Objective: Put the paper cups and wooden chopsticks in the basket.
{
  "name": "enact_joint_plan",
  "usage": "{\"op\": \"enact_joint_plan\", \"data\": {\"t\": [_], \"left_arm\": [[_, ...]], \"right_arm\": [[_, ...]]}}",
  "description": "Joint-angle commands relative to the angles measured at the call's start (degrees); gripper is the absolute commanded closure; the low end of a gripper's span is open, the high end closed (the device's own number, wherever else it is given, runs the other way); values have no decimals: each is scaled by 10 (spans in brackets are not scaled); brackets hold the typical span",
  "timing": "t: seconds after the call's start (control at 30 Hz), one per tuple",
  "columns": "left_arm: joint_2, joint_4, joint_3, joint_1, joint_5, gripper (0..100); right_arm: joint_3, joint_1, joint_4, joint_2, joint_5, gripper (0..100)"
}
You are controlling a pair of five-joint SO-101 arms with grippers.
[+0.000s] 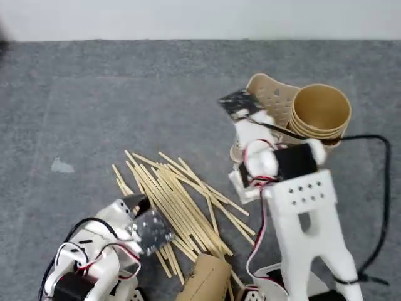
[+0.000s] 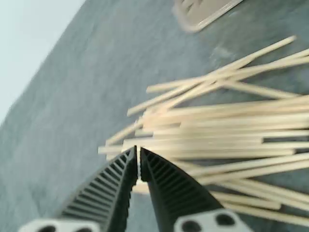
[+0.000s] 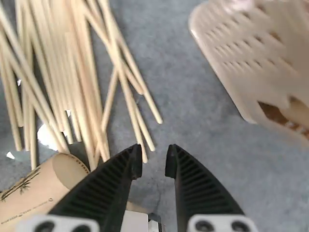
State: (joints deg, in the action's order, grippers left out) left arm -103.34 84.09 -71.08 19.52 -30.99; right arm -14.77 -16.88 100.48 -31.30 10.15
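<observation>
A pile of wooden chopsticks [image 1: 182, 207] lies fanned across the grey mat. One paper cup [image 1: 207, 279] lies on its side at the near end of the pile. The beige basket [image 1: 269, 94] stands at the far right, with a stack of paper cups [image 1: 321, 111] in it. My left gripper [image 2: 137, 153] is shut and empty, its tips at the chopsticks' [image 2: 217, 135] ends. My right gripper [image 3: 153, 162] is narrowly open with nothing between the fingers. It hovers over bare mat between the chopsticks [image 3: 72, 72], the lying cup [image 3: 34, 188] and the basket [image 3: 241, 58].
The left arm [image 1: 94, 263] is at the near left and the right arm [image 1: 294, 188] stands close in front of the basket. A black cable [image 1: 382, 188] loops along the right side. A pale wall runs along the mat's far edge. The basket's corner [image 2: 203, 12] shows beyond the chopsticks.
</observation>
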Motion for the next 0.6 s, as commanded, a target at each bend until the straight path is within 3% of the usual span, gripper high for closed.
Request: {"op": "enact_joint_plan", "data": {"t": [0.0, 0.17, 0.43, 0.57], "left_arm": [[-3, 2, 46, 47, -5, 985], [40, 20, 128, 85, -5, 985], [317, 164, 363, 98, -4, 986], [365, 165, 400, 98, -4, 986]], "right_arm": [[-16, 40, 22, -52, -6, 902], [-62, 59, 22, -108, -6, 902], [-72, 104, 14, -176, -42, 898], [-72, 139, 10, -175, -55, 898]]}}
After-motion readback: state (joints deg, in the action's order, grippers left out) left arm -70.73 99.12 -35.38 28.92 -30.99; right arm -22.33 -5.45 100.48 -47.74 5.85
